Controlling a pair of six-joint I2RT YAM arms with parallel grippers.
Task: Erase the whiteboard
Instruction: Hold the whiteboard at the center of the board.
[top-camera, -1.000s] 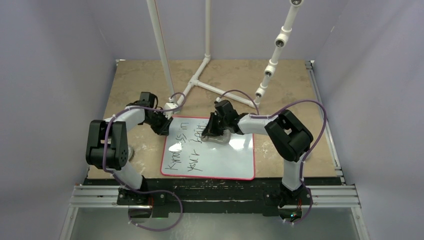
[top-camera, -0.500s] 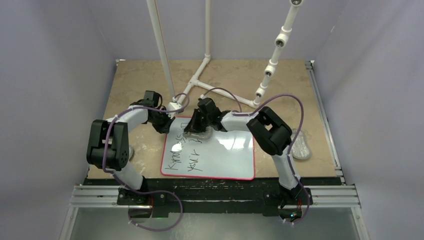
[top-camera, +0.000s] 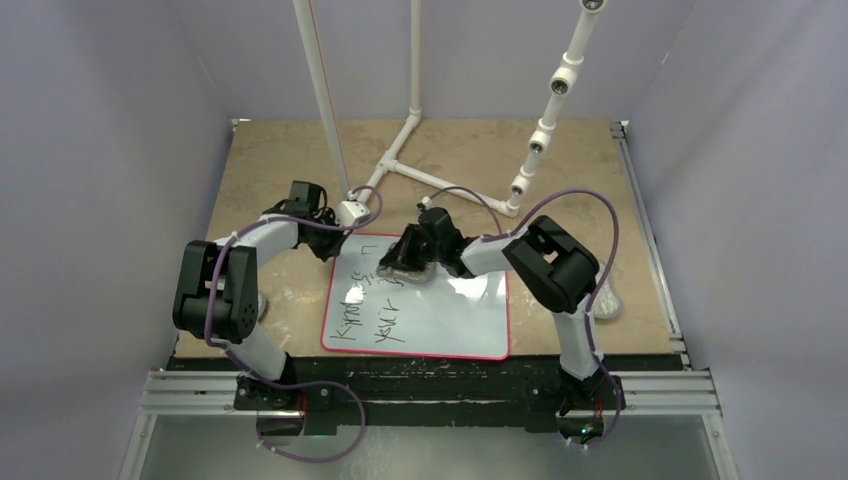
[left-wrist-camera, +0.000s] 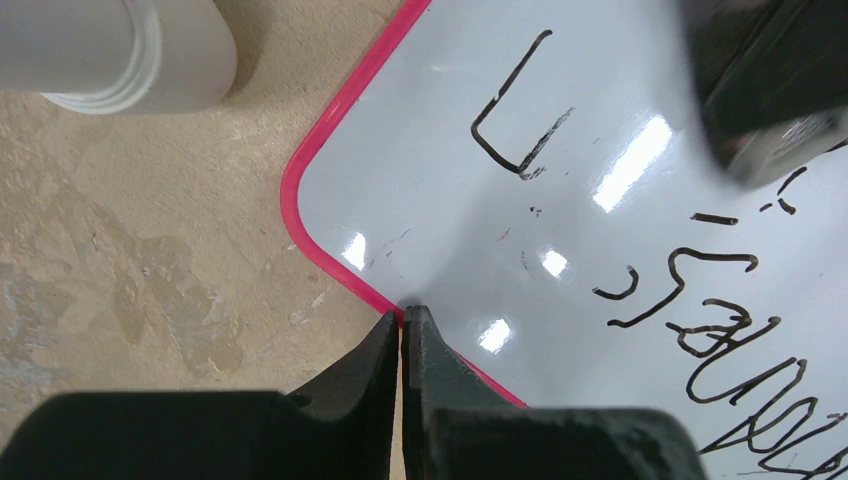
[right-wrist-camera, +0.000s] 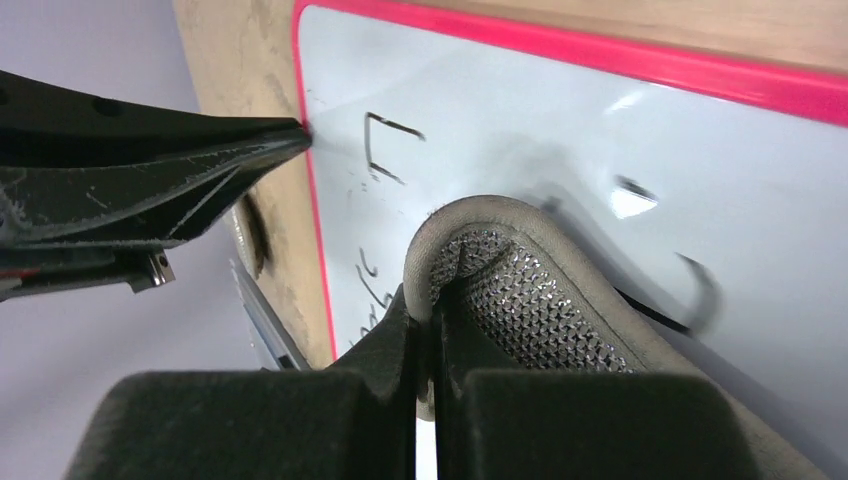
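Whiteboard (top-camera: 450, 320) lay flat on the desk (top-camera: 280, 160), red border all round, long side towards the arm bases

Black writing (top-camera: 365, 315) covered the whiteboard's left half, while the right half was bare and glossy

Left fingers (top-camera: 335, 245) sat at the whiteboard's far left corner. In the left wrist view, left fingers (left-wrist-camera: 403, 330) were pressed fully together with the tips down on the red border of the whiteboard (left-wrist-camera: 560, 150). Could not tell if any of the edge was pinched between them

Right fingers (top-camera: 405, 262) were over the whiteboard's far part, left of its middle. They were clamped tight on a grey pad (top-camera: 408, 272). In the right wrist view the pad (right-wrist-camera: 520, 290) was folded up between the right fingers (right-wrist-camera: 428, 300), mesh side showing, its lower part lying on the whiteboard (right-wrist-camera: 640, 150) over some of the writing

White pipe frame (top-camera: 415, 175) stood behind the whiteboard, one foot (left-wrist-camera: 120, 50) just beside the far left corner
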